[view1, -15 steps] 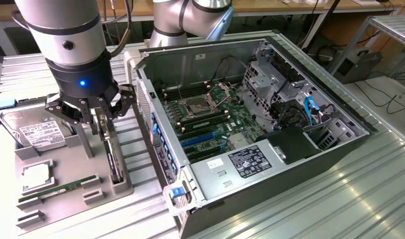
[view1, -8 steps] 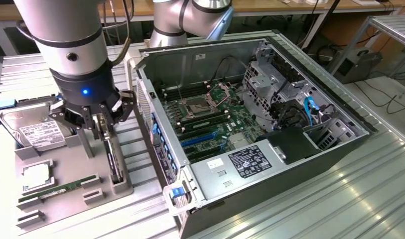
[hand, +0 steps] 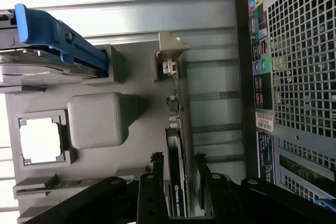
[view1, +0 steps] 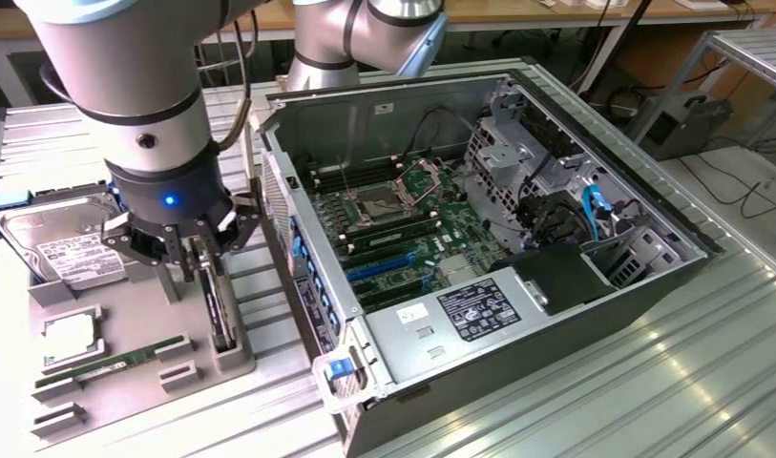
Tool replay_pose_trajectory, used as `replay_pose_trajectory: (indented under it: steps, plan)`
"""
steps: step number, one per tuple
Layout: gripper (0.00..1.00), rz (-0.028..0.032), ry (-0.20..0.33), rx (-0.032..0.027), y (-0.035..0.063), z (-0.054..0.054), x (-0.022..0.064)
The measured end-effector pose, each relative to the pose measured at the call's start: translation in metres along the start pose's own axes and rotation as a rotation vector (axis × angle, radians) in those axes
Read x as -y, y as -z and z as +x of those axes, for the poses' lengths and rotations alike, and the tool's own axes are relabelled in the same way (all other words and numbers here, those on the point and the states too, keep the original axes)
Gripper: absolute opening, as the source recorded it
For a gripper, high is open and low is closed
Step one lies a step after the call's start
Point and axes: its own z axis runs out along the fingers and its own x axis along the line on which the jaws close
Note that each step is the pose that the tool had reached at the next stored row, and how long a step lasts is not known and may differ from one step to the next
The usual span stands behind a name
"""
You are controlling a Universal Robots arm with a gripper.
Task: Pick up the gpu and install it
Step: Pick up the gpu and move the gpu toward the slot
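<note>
Now at the grasp, nothing held.

- Claw (view1: 192, 275) partly open, hanging over the grey holder tray (view1: 139, 320) in the lower left of the exterior view.
- Gpu (view1: 219, 307) stands on edge in a slot along the tray's side nearest the open computer case (view1: 401, 114). It is not yet lifted or installed.
- Wrist view: my fingertips (hand: 157, 163) straddle the gpu (hand: 176, 135), one on each face, with a gap on both sides. No contact that I can make out.
- Silver end bracket (hand: 170, 48) sits at the far end of the card, away from my claw.
- Hard drive (view1: 70, 250) and green memory stick (view1: 114, 363) lie in their own pockets of the tray, well apart from my fingers.

Judgement on doing this well:
- Centre the card between the fingers so both faces meet at once; a one-sided touch would likely tilt it in the slot.
- The fan side looks bulky, so the pinch probably belongs on flat board, not shroud.
- Squeeze square to the card and firmly enough that it comes out straight, without scraping the slot walls.
</note>
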Motion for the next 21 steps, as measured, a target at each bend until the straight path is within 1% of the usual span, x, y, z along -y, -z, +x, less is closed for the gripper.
replay_pose_trajectory:
  steps: [11,14,21]
  plan:
    - [0.36,-0.0005,0.004,0.0003,-0.0212,0.000,0.0040]
    - [0.36,-0.0018,0.008,0.0011,-0.0230,0.001,0.0042]
    - [0.36,-0.0020,0.009,0.0011,-0.0245,0.001,0.0042]
